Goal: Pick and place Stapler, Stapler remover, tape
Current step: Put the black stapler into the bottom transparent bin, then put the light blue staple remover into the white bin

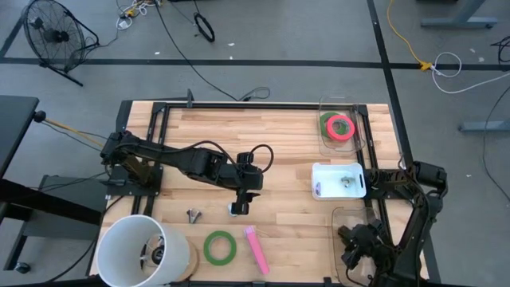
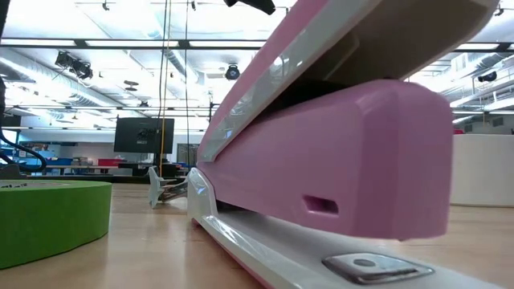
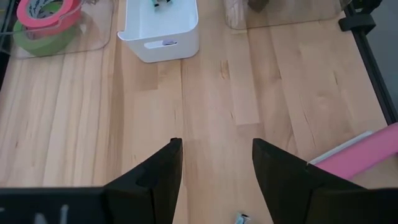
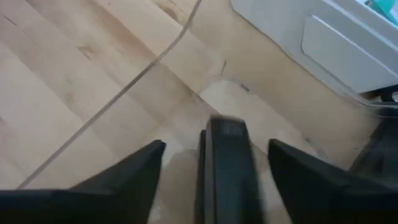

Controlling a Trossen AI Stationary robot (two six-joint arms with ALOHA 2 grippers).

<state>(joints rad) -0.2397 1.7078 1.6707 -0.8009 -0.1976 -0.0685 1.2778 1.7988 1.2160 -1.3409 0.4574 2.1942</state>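
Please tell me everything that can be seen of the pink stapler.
The pink stapler is long and slim, of glossy pink plastic, with a white base and a metal plate at its front end. It lies flat on the wooden table, slightly angled, right of the loose green tape roll. No gripper touches it.

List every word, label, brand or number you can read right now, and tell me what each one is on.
None can be read.
Red-pink ring-shaped tape roll: dark marks on its inner face, too blurred to read.
Dark monitor in the room behind the table: no text legible.
Pink plastic stapler, green ring-shaped tape roll, white plastic bin: no lettering visible.
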